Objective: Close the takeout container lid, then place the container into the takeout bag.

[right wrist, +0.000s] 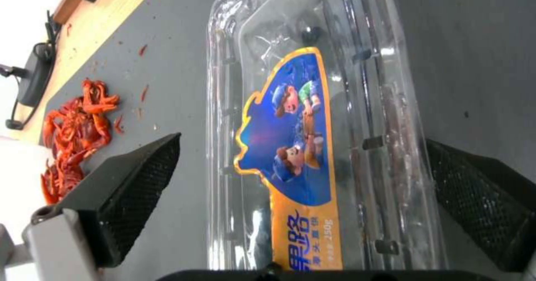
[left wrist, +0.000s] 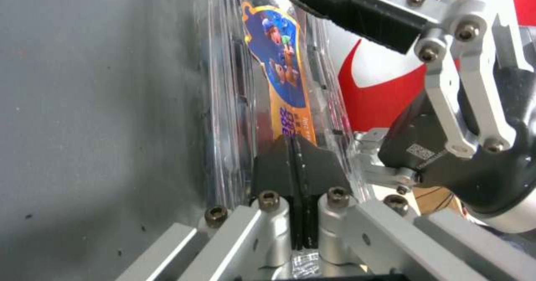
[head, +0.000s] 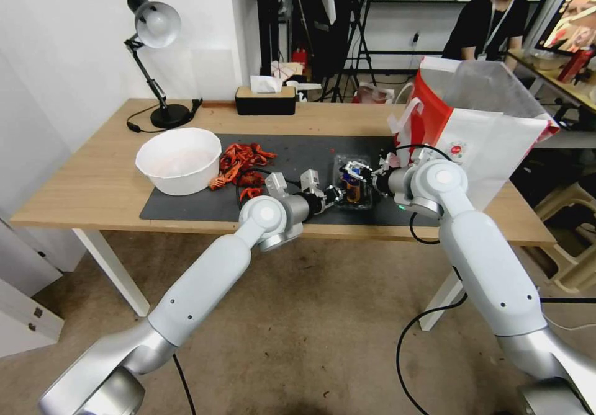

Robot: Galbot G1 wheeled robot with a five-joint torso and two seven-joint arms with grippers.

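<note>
The takeout container (head: 355, 190) lies on the dark mat, a clear clamshell whose lid (right wrist: 279, 147) carries a blue and orange label. My left gripper (head: 331, 195) is at its near left edge; in the left wrist view the black pads (left wrist: 274, 170) are pressed together at the lid's rim (left wrist: 279, 105), with thin plastic between them. My right gripper (right wrist: 301, 143) is open and straddles the container, one finger (right wrist: 128, 184) on each long side. The takeout bag (head: 490, 136), white with red sides, stands open just right of the container.
A white bowl (head: 180, 157) and a pile of red crayfish (head: 242, 164) sit on the left part of the mat (head: 292, 148). A desk lamp (head: 158, 30) and a tissue box (head: 266, 98) stand at the table's back. A seated person is behind the bag.
</note>
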